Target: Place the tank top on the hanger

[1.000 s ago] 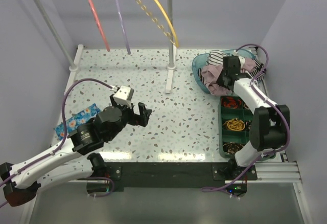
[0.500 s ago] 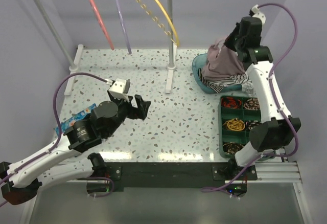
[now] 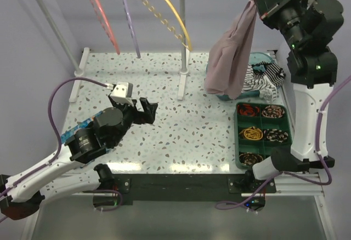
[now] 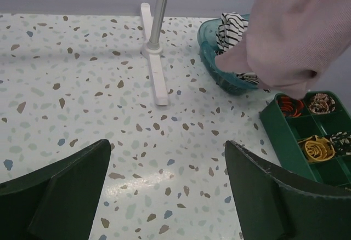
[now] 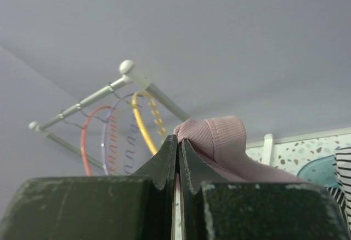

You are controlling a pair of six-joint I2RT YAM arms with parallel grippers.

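Dusty-pink tank top (image 3: 231,59) — coral hanger (image 3: 101,18) — speckled table (image 3: 186,136)

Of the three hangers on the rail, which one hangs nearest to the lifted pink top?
The yellow hanger, rightmost; the lilac hanger and coral hanger hang further from the top.

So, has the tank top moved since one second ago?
Yes. The tank top rose out of the teal basket and now hangs above it from the right pincer.

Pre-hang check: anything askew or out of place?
Two things. The striped garment appears to spill over the right rim of the teal basket. The tank top hangs bunched from one pinched fold in the right tool, not spread open.
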